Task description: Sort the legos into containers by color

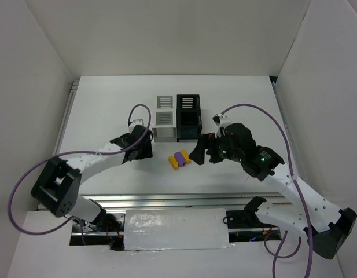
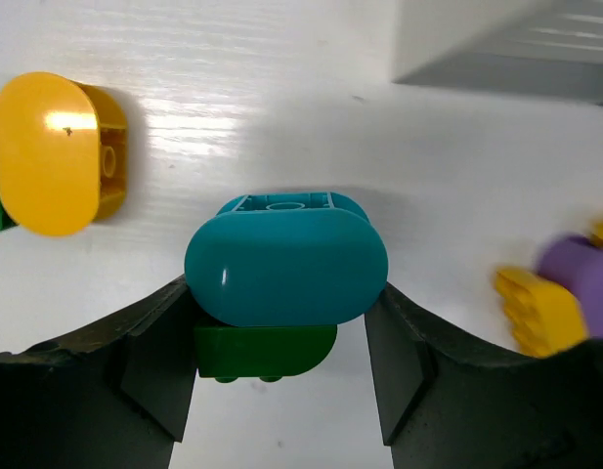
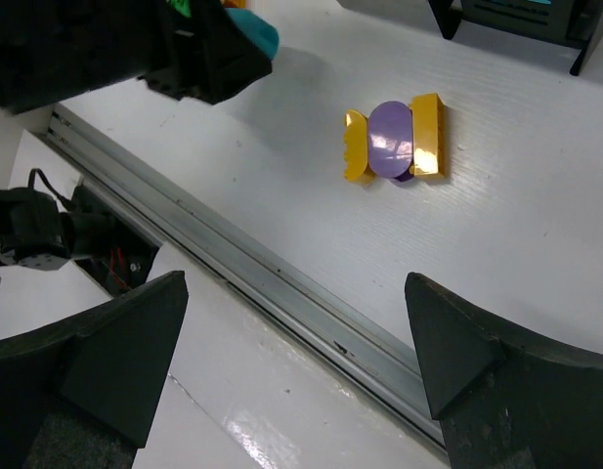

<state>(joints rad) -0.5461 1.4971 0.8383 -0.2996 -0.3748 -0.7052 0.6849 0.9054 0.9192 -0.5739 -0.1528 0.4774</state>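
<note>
One glossy, rounded teal lego (image 2: 286, 269)

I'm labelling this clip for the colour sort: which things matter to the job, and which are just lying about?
Part of the job:
- teal lego between the left gripper fingers
- green lego against it
- rounded yellow lego
- purple lego with yellow legos at its sides
- white bins
- black bins

Just there:
- purple cable
- metal rail
- white panel
</note>
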